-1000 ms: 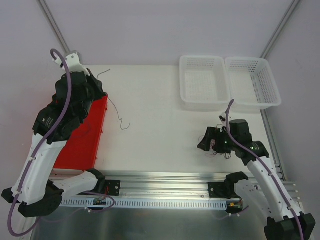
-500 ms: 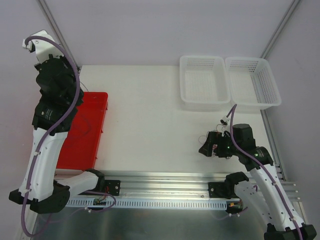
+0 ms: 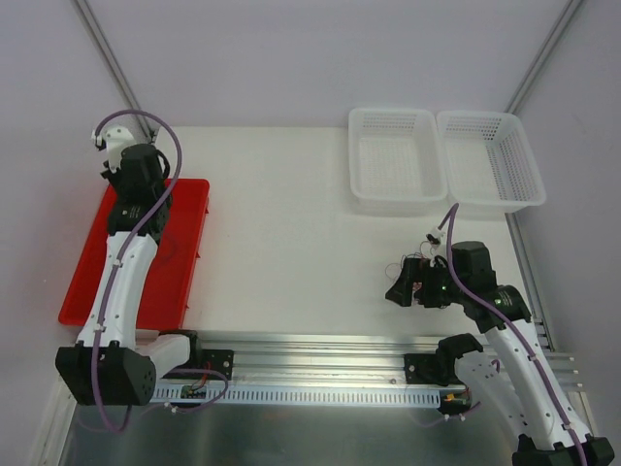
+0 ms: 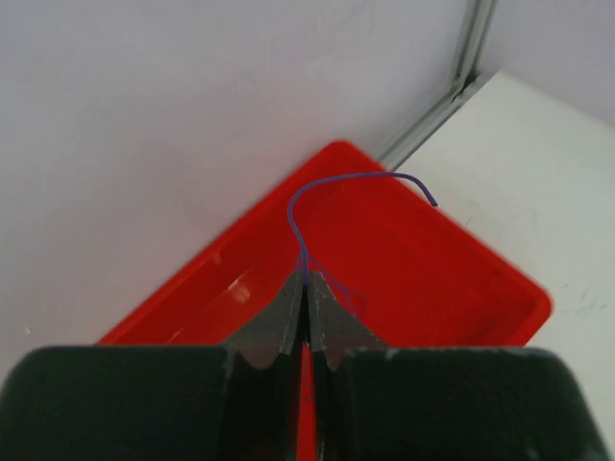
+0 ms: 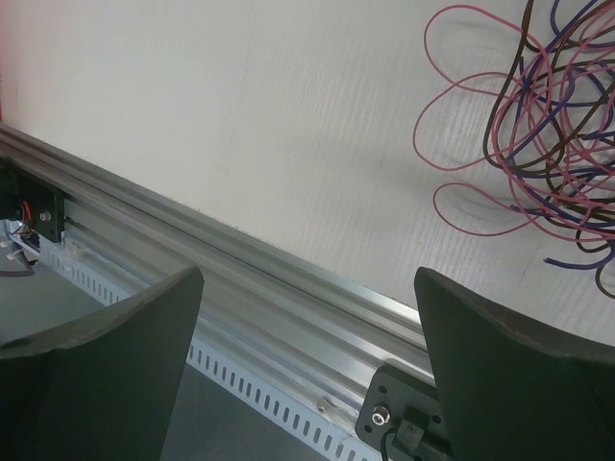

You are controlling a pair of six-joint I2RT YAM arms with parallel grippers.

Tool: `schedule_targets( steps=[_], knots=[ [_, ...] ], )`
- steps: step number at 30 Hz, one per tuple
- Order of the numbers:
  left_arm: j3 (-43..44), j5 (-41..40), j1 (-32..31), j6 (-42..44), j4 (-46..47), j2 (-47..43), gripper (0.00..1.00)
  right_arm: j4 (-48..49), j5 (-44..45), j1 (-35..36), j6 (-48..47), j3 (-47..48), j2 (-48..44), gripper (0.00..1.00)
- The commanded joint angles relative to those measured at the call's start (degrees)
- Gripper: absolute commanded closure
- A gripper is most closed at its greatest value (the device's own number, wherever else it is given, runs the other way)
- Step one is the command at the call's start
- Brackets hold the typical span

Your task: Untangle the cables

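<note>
The left gripper (image 4: 306,288) hangs over the red tray (image 4: 452,259) with its jaws pressed tight on 1 purple cable (image 4: 332,179). The strand rises from between the fingertips, bends over in an arc and ends free in the air above the tray's far corner. From above, the tray lies along the left edge of the white table (image 3: 291,214), and the left arm reaches out over its far end.

The right gripper (image 5: 307,279) sits low over the near right part of the table, close to the aluminium rail (image 5: 240,288) that runs along the front edge. Its jaws stand wide apart with nothing between them. The tangle of cables (image 5: 562,106) lies flat on the table beyond the gripper's right finger and touches neither finger. It is a knot of pink-red, dark brown and purple loops crossing one another, with 2 larger pink loops spreading out toward the middle of the table.

2 white mesh baskets (image 3: 393,160) stand side by side at the far right of the table — well apart from the tray.
</note>
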Motion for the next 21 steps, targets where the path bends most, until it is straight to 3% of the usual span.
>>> schedule_targets(
  steps=[1,5,15,21],
  knots=[
    [-8.0,7.2,5.9,-11.3,0.4,-2.6,1.0,-0.5,-1.7,0.3,-1.2,2.6,-0.5,0.03],
    [-15.6,11.3,10.4,-16.4,-1.9,-0.9,0.91,-0.8,-1.5,0.4,-1.1,3.0,-0.3,0.03],
    [-16.1,18.6,16.1,-20.4,-9.5,1.6,0.58,-2.0,7.3,0.4,1.0,4.3,1.2,0.03],
    [-14.4,29.3,15.9,-18.5,-9.7,2.7,0.13,-2.7,17.8,0.4,4.0,4.7,4.2,0.03]
  ],
)
